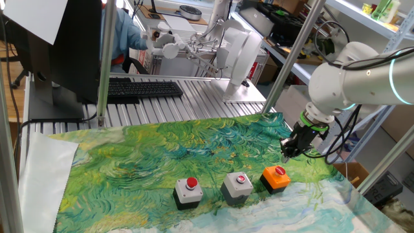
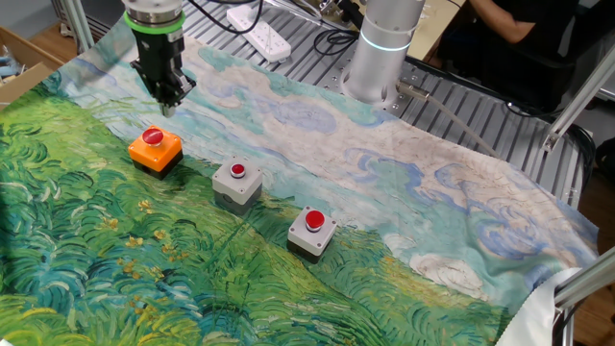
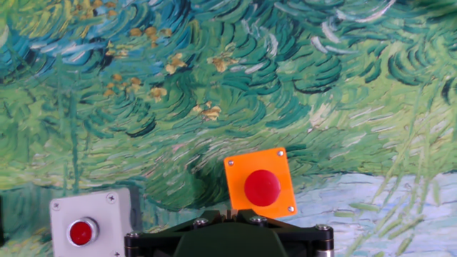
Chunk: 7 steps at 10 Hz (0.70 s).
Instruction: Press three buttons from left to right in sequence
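— Where are the jaws right now?

— Shut on nothing, the gripper (image 2: 168,104) pointing straight down, hanging clear above the painted cloth (image 2: 404,183) just beside the orange button box (image 2: 156,149) — not touching its red cap.

— Does the hand view help?

— Only partly. It shows the gripper's black body at the bottom edge, with the orange box (image 3: 260,184) right above it and the nearer grey button box (image 3: 91,222) off to the left. The fingertips themselves don't appear there; both fixed views show them.

— And the third one?

— The far grey button box (image 1: 187,191) appears only from the fixed cameras — all three sit in a row, orange at the gripper's end, the middle grey box (image 1: 237,186) between.
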Each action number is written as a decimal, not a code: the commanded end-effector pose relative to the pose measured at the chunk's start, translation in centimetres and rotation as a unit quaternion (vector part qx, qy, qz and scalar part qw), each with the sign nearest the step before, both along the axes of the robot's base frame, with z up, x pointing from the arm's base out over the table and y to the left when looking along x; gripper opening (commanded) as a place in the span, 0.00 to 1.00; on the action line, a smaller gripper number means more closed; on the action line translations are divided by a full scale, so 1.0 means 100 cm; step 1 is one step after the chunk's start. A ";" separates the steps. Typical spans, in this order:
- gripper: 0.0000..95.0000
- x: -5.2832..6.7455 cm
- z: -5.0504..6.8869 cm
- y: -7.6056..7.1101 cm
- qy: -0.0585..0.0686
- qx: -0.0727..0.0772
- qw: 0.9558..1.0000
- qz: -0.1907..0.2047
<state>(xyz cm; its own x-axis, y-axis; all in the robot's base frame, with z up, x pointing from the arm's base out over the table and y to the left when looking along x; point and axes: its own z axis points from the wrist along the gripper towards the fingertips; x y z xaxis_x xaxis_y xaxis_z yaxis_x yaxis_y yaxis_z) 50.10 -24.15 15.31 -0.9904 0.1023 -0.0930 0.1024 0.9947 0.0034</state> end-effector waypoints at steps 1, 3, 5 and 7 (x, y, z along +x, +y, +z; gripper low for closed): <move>0.00 0.001 0.001 0.000 0.003 0.002 1.000 0.000; 0.00 0.001 0.001 0.000 0.006 0.004 1.000 0.000; 0.00 0.001 0.001 0.000 0.009 0.005 1.000 0.001; 0.00 0.001 0.001 0.000 0.010 0.006 1.000 -0.001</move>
